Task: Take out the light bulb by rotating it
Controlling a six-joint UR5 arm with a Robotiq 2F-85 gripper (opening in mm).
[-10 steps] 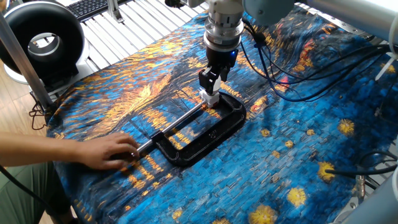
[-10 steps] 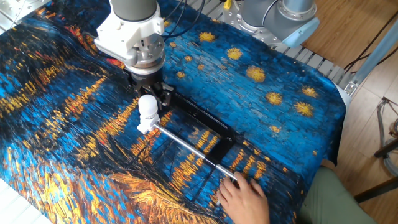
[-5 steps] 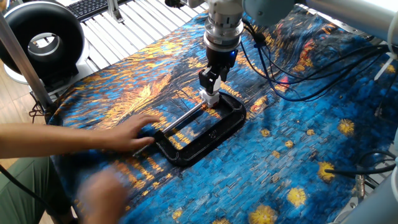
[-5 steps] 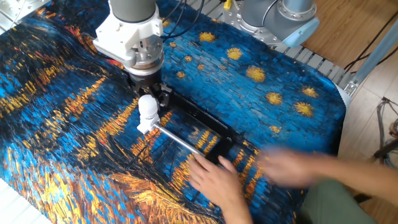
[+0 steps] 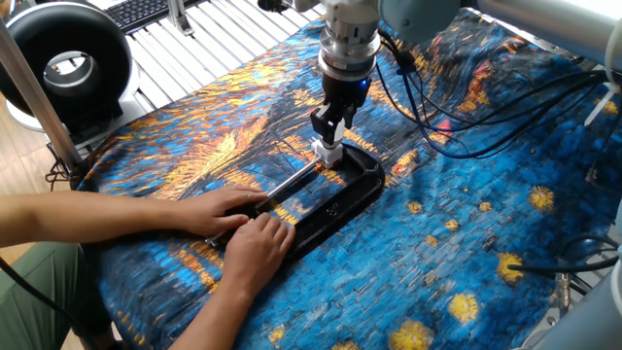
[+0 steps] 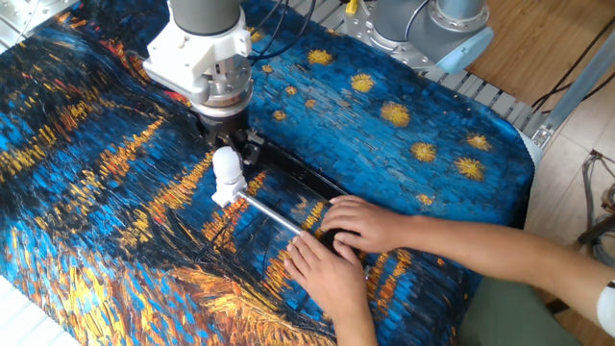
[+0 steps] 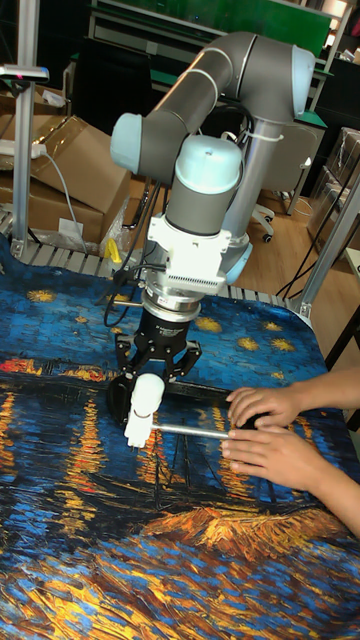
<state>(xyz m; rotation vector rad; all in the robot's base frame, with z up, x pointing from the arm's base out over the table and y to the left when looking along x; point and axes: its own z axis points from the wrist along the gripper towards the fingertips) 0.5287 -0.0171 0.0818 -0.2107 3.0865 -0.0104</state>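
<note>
Beneath the pincer [image 7: 147,383], a starry painted cloth [image 5: 486,194] covers the table; just beyond its tips lies a black C-clamp [image 5: 340,199], pressed down by a person's two hands [image 6: 341,245]. Clenched between the pincer's fingers stands the light bulb [image 6: 227,174], tilted slightly.

No text, label, brand, number or sign can be read in any of the three views. The robot arm's housings, the black clamp and the painted cloth over the surface carry no lettering that shows legibly at this size.
</note>
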